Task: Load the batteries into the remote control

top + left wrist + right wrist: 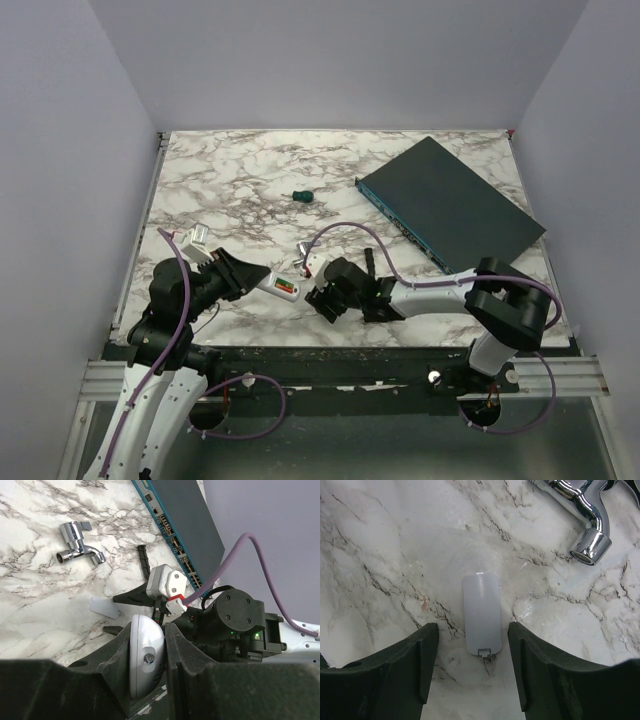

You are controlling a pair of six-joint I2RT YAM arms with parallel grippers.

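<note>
the left claw [147, 636] was seen pressed together on the remote control [146, 660]. the white handset was pinched by its front and back faces between the two dark fingers and held above the marble table [220, 170]. in the overhead view an orange-red battery [286, 289] was shown on the remote's upturned face, near its free end. whether it was fully seated could not be told. the right claw [471, 630] was spread, with nothing gripped. it was positioned low over a small white battery cover [481, 614], which lay flat on the marble between the fingers and was touched by neither. a chrome tap [582, 510] was laid near the cover. farther back, a green-handled screwdriver [301, 195] and a large teal box [450, 205] were set well apart from both claws.
</note>
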